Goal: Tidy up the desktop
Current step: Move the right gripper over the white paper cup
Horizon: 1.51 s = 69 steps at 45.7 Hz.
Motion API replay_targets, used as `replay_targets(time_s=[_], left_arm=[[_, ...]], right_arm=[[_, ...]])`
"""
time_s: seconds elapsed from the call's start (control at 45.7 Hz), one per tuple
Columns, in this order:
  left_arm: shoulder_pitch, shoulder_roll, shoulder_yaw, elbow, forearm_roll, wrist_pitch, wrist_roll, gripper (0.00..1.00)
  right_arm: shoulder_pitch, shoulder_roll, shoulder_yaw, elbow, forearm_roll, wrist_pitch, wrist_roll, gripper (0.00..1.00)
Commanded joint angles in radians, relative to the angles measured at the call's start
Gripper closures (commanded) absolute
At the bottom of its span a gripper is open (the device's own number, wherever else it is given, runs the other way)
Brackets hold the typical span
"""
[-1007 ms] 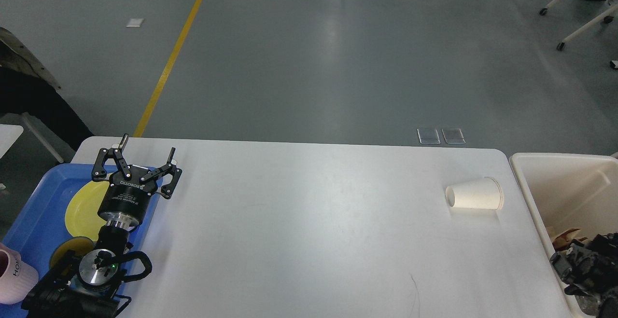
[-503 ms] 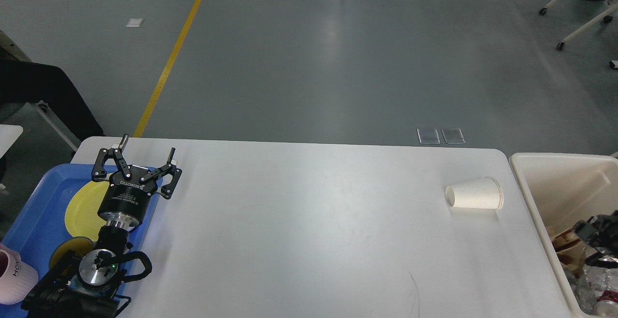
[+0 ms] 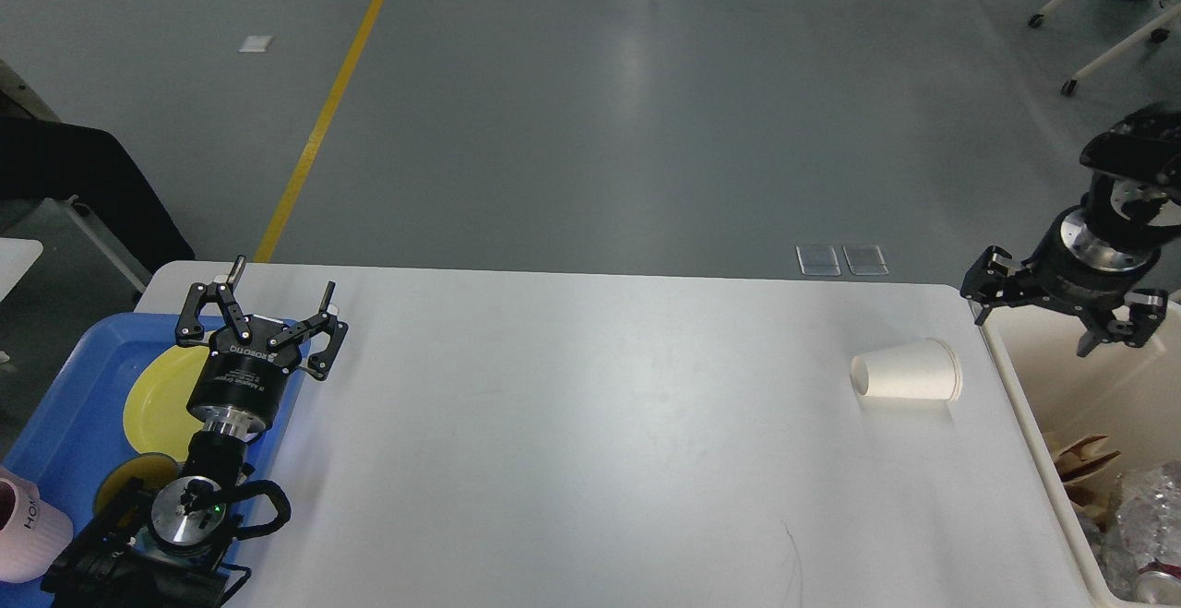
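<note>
The white desktop [image 3: 590, 442] fills the lower part of the head view. On its right side a white paper cup [image 3: 909, 371] lies tipped over, mouth facing right. My left gripper [image 3: 283, 278] hovers open and empty over the far-left corner, at the edge of the blue tray [image 3: 65, 423]. Raised above the far-left corner of the cream-white bin [image 3: 1015, 387], my right gripper [image 3: 1031, 331] points down, open, with nothing between its fingers. It is to the right of the cup and apart from it.
The blue tray holds a yellow plate [image 3: 157, 396], a small yellow dish [image 3: 120, 483] and a pink cup [image 3: 28, 520]. Inside the bin lie brown paper [image 3: 1084, 456], crumpled clear plastic [image 3: 1149, 506] and a can [image 3: 1153, 580]. Grey floor lies beyond the table's far edge.
My right arm has risen out of the bin, from low at the bottom right to high above the bin's corner. Cup and left arm have not moved.
</note>
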<state>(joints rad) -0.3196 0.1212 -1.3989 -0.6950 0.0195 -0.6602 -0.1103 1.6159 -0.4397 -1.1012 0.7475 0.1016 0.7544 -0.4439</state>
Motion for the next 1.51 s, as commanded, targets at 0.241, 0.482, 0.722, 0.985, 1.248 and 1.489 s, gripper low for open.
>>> replay_targets(time_s=[0.241, 0.482, 0.722, 0.985, 1.248, 1.489], left_arm=[[0.001, 0.0, 0.0, 0.0, 0.0, -0.001, 0.0, 0.03], [0.001, 0.0, 0.0, 0.0, 0.0, 0.001, 0.0, 0.03], [0.001, 0.0, 0.0, 0.0, 0.0, 0.001, 0.0, 0.03], [0.001, 0.0, 0.0, 0.0, 0.0, 0.001, 0.0, 0.03], [0.001, 0.0, 0.0, 0.0, 0.0, -0.001, 0.0, 0.03], [0.001, 0.0, 0.0, 0.0, 0.0, -0.001, 0.0, 0.03]], right_arm=[[0.461, 0.038, -0.081, 0.449, 0.004, 0.109, -0.003, 0.0], [0.777, 0.099, -0.103, 0.782, 0.015, 0.068, 0.004, 0.01], [0.842, 0.15, -0.152, 0.863, 0.06, -0.016, 0.183, 0.03], [0.831, 0.138, -0.229, 0.845, 0.032, -0.043, 0.275, 0.01], [0.57, 0.053, -0.235, 0.745, 0.171, -0.297, 0.277, 0.04], [0.208, 0.039, -0.215, 0.455, 0.521, -0.441, 0.275, 0.04]])
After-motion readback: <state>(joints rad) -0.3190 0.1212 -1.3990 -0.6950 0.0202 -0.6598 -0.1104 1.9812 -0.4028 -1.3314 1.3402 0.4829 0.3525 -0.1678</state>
